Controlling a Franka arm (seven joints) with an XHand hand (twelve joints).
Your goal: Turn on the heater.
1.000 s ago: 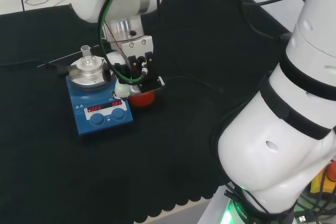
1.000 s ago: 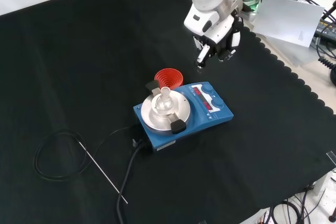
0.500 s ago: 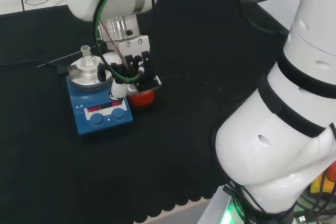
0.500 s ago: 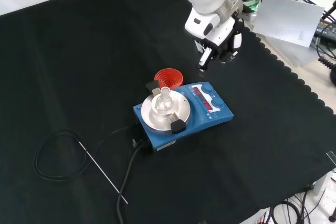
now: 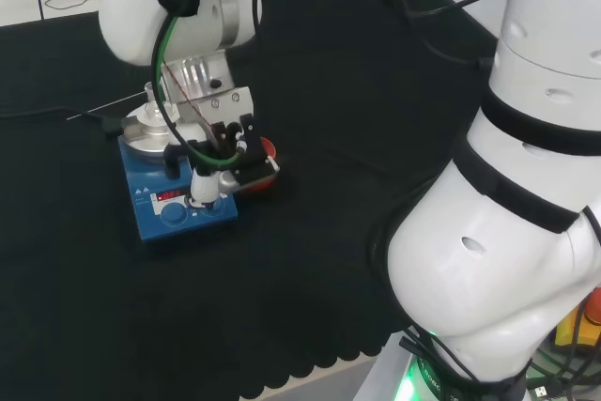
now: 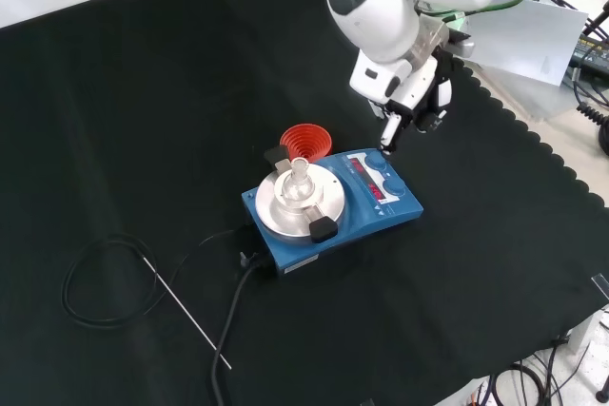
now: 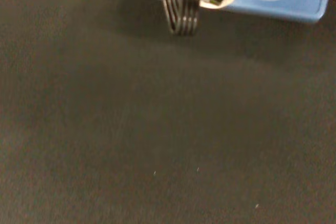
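The heater (image 5: 178,218) is a blue box with a round silver plate, a red lit display and two blue knobs (image 6: 385,173) on its panel. A small clear flask (image 6: 299,176) stands on the plate. My hand (image 5: 223,159) hangs over the panel end of the heater, with a straight finger (image 5: 200,194) pointing down at the knobs. In the front view the hand (image 6: 416,102) has its fingertip (image 6: 388,144) just above the panel; whether it touches, I cannot tell. The wrist view shows the heater's blue edge (image 7: 294,4) and a black ribbed fingertip (image 7: 181,18).
A red ribbed ring (image 6: 304,143) sits on the cloth right beside the heater, partly behind the hand in the head view. The heater's black cable (image 6: 231,316) and a thin rod (image 6: 186,311) lie on the cloth in front.
The hand has dropped and moved over the heater's panel: left and down in the head view, right and down in the front view. The heater and flask have stayed put.
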